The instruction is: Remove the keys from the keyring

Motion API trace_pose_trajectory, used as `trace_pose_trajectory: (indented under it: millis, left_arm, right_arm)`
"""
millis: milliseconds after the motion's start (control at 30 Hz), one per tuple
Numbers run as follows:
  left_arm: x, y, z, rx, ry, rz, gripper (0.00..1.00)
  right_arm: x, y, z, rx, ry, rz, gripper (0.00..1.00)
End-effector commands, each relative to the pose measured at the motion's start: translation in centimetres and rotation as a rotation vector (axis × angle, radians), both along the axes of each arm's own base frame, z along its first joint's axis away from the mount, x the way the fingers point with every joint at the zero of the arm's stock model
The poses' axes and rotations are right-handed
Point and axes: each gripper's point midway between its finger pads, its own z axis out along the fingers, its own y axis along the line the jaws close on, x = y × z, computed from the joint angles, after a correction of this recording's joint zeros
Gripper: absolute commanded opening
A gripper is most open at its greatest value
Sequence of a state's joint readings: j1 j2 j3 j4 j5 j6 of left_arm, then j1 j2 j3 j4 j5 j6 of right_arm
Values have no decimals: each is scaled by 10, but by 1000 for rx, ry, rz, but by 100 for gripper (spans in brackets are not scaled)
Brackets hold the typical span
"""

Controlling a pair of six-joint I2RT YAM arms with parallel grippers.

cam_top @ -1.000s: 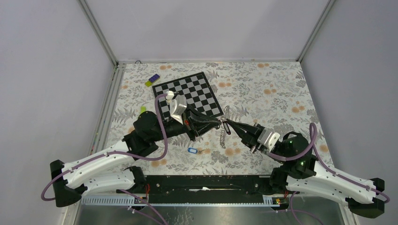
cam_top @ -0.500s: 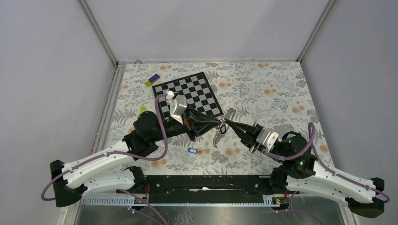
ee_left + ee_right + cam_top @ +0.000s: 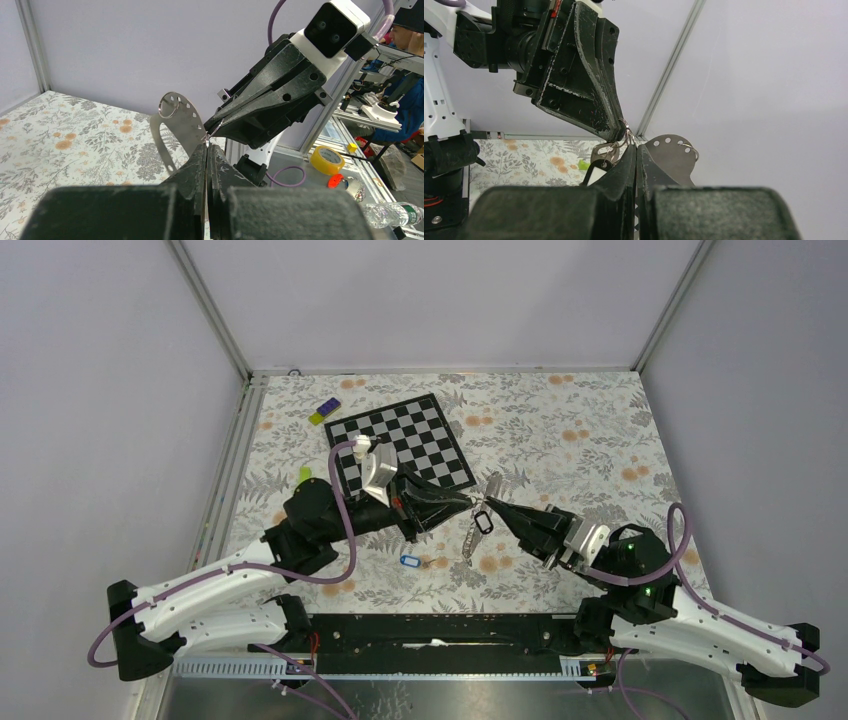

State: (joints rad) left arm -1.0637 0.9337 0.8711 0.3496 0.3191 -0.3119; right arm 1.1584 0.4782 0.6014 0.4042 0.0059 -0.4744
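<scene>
Left tool (image 3: 468,502): I see its jaws pressed flat together over the bench (image 3: 560,430), nipping the wire of the keyring (image 3: 626,135) at the very tip.
Right tool (image 3: 495,503): jaws closed tight, nose to nose with the left one. Its own fingers hide whether it nips the ring's wire or a key's head; I cannot tell.
Keys (image 3: 478,525): hanging in the air below the two tips, just off the chessboard (image 3: 400,440) corner. A black tag hangs with them; the rest blur into a silvery sliver, so I cannot count them.
Perforated metal plate (image 3: 187,125): on the bunch, its lower part cut off behind the fingers.
Blue tag (image 3: 408,561): lying on the bench, apart from the bunch.
</scene>
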Motion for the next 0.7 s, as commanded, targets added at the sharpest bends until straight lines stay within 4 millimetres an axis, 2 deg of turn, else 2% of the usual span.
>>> trace_pose_trajectory:
  millis: [0, 467, 600, 667]
  left_arm:
    - [-6, 2, 24, -47, -31, -27, 0]
    - [-7, 2, 27, -50, -28, -33, 0]
    - [-7, 1, 29, -52, -29, -34, 0]
    - [-7, 1, 30, -52, -29, -36, 0]
  right_arm:
    - [-6, -19, 51, 177, -68, -7, 0]
    - [-4, -11, 50, 144, -89, -12, 0]
    - [-11, -4, 43, 73, -138, 22, 0]
    - [-20, 0, 36, 2, -240, 50, 0]
